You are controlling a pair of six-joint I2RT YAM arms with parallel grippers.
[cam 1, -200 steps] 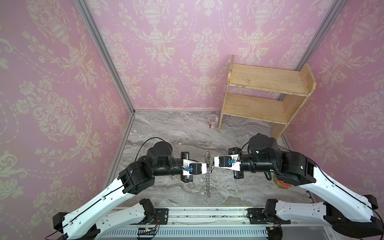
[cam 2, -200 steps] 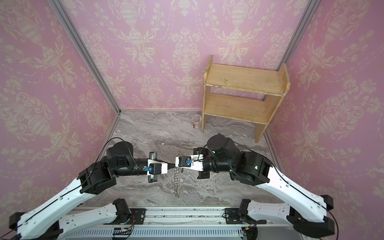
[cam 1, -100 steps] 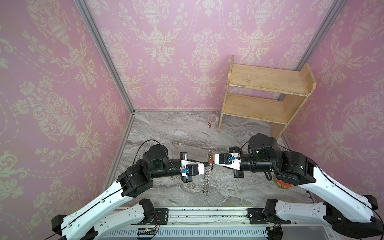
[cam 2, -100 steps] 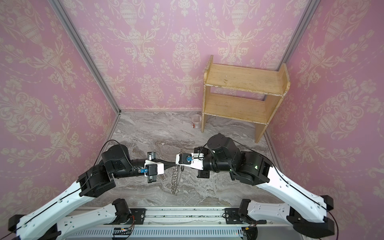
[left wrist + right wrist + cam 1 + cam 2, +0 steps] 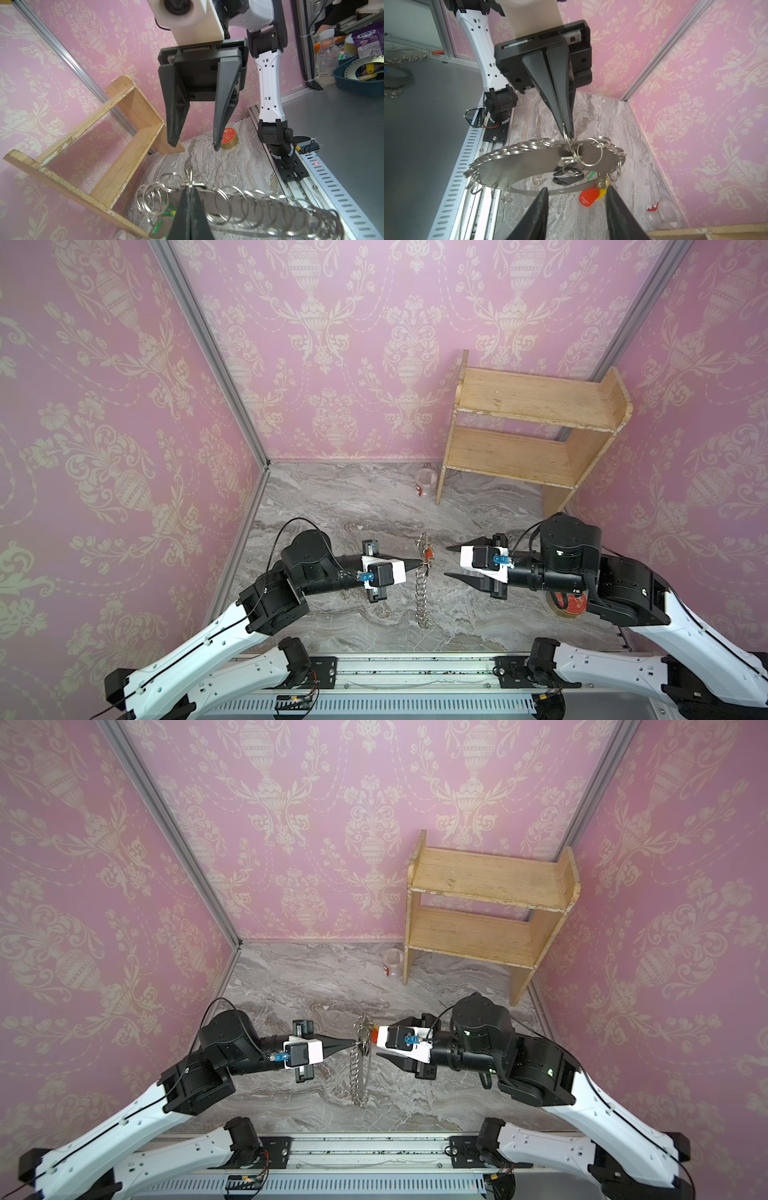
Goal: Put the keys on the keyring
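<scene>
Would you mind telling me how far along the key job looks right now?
Done: red-tagged and yellow-tagged keys hang from the keyring. In hand: the left gripper pinches one ring, shut; the right gripper is open, empty. Left: no loose key shows on the marble, so probably little.

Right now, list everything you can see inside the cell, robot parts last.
table: one, grey marble, cell floor
shelf: one, pale wood, back right corner
jar: one, clear with red label, beside a shelf leg
tin: one, red lid, gold side, under the right arm
keyring: one, silvery strap and rings, hanging mid-cell
keys: several, red, yellow, green tags, black fob, on the keyring
left tool: one, black, shut on the keyring
right tool: one, black, open, apart from the keyring
</scene>
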